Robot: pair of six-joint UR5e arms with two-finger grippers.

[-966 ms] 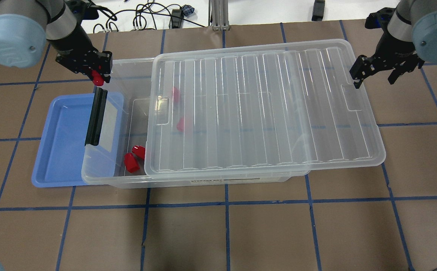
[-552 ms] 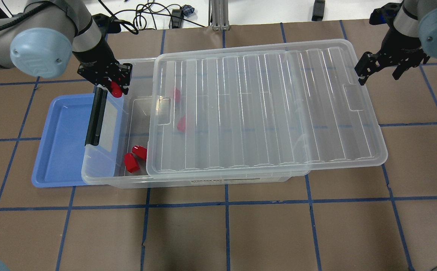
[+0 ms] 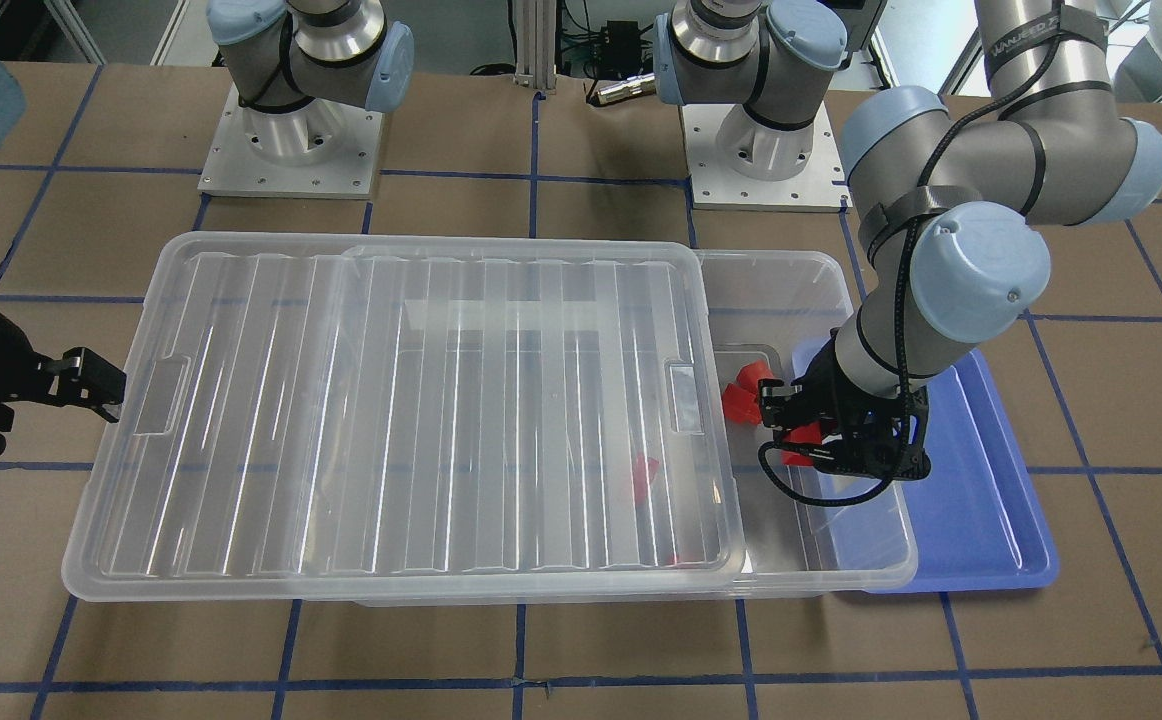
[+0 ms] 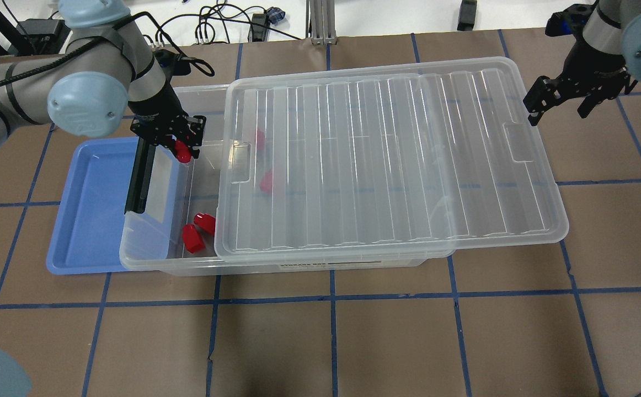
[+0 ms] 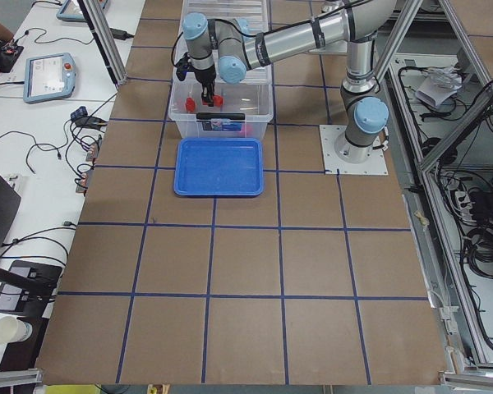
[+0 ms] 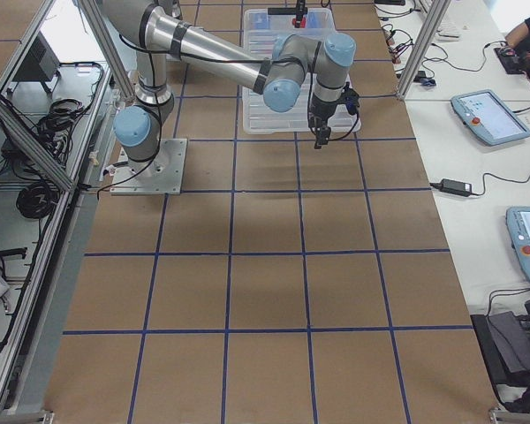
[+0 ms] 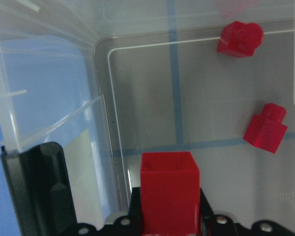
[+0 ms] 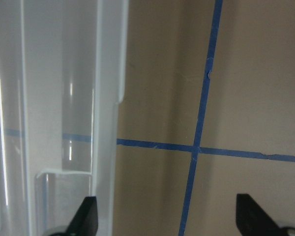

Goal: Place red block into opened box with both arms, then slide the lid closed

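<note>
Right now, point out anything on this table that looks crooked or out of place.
The lid is the oddity: it hangs well past the box on the robot's right and looks slightly twisted against it. The box's other end crowds the blue tray; whether they touch is unclear. Nothing looks spilled or broken.

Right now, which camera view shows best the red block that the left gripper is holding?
The left wrist-mounted view: the red block fills the lower centre, clamped in the left gripper over the box. Overhead shows it small; the front-facing view hides most of it behind the gripper; the side views are too distant.
</note>
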